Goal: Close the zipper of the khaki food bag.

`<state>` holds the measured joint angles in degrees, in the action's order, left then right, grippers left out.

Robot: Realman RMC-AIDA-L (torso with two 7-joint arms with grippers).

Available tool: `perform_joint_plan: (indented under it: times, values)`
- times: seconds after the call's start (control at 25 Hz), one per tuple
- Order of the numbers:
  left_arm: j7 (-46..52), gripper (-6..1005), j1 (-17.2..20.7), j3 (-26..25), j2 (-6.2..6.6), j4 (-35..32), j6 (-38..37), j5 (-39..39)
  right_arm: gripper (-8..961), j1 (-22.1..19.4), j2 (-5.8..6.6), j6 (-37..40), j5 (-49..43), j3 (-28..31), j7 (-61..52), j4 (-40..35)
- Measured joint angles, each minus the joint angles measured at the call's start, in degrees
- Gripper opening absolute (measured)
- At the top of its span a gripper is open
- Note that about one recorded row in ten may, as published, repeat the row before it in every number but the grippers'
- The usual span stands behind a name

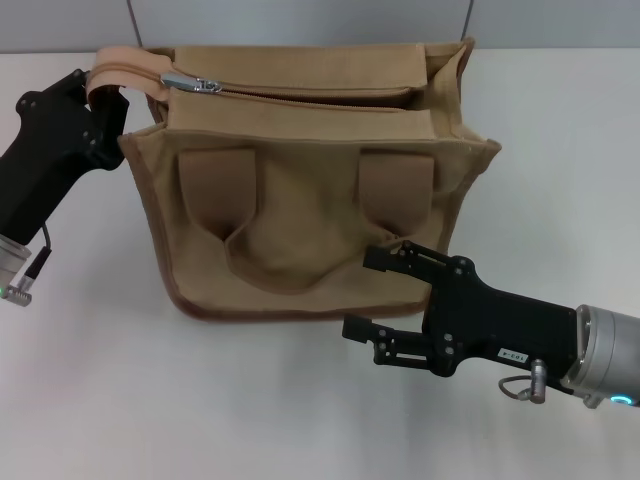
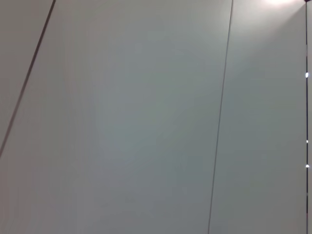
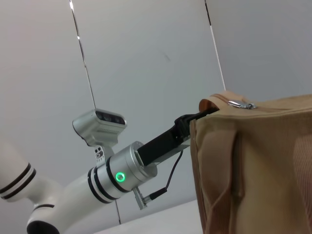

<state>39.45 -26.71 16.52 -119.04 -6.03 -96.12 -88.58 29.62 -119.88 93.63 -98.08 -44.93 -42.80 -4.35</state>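
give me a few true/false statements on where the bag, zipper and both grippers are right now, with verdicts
1. The zipper on the khaki bag is fully closed. False: the top gapes open along most of its length.
2. The silver pull tab sits at the end of the bag nearest the left gripper. True.
3. The left gripper is at the bag's fabric end tab. True.
4. The right gripper is holding the pull tab. False: it is low in front of the bag, fingers apart, holding nothing.
5. The bag lies flat on its side. False: it stands upright on the white table.
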Motion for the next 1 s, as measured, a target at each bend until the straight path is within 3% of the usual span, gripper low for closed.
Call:
perform_joint_plan:
  times: [0.64,1.0]
  values:
    - [0.41,6,0.60,0.00,0.22,0.76,0.64,-0.05,834,-0.48,0.00,1.55,0.00,0.20,0.00,0.24]
    - [2.49,327,1.06,-0.02,0.37,0.09,-0.19,-0.08,834,-0.39,0.00,1.53,0.00,0.19,0.00,0.22]
